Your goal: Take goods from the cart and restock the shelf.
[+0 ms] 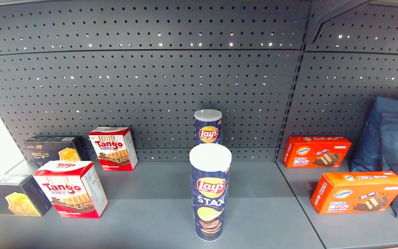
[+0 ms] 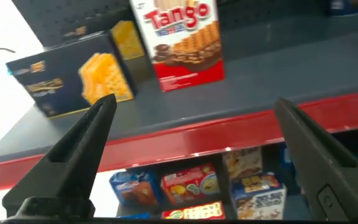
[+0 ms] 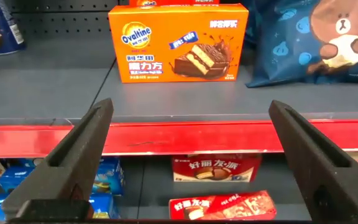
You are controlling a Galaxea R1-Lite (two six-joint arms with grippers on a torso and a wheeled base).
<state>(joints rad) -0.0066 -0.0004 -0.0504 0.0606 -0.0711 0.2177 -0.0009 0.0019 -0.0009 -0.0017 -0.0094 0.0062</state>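
Two blue chip cans stand mid-shelf, one at the front (image 1: 210, 192) and one behind it (image 1: 208, 126). Left of them are two red wafer boxes (image 1: 71, 193) (image 1: 113, 148) and two black boxes (image 1: 9, 194) (image 1: 55, 148). Right of the divider lie two orange boxes (image 1: 356, 192) (image 1: 315, 151). My left gripper (image 2: 194, 106) is open and holds nothing, just outside the shelf's red front edge (image 2: 185, 140), facing a black box (image 2: 73, 74) and a red wafer box (image 2: 182, 40). My right gripper (image 3: 191, 107) is open with nothing in it, facing an orange box (image 3: 178, 42).
Dark blue bags (image 1: 390, 148) lean at the shelf's far right, and one blue bag (image 3: 316, 37) shows a bear print. A perforated back panel (image 1: 150, 86) closes the shelf. A lower shelf holds packed snack boxes (image 2: 191, 186) (image 3: 216, 168). Bare shelf floor (image 1: 150, 207) lies around the cans.
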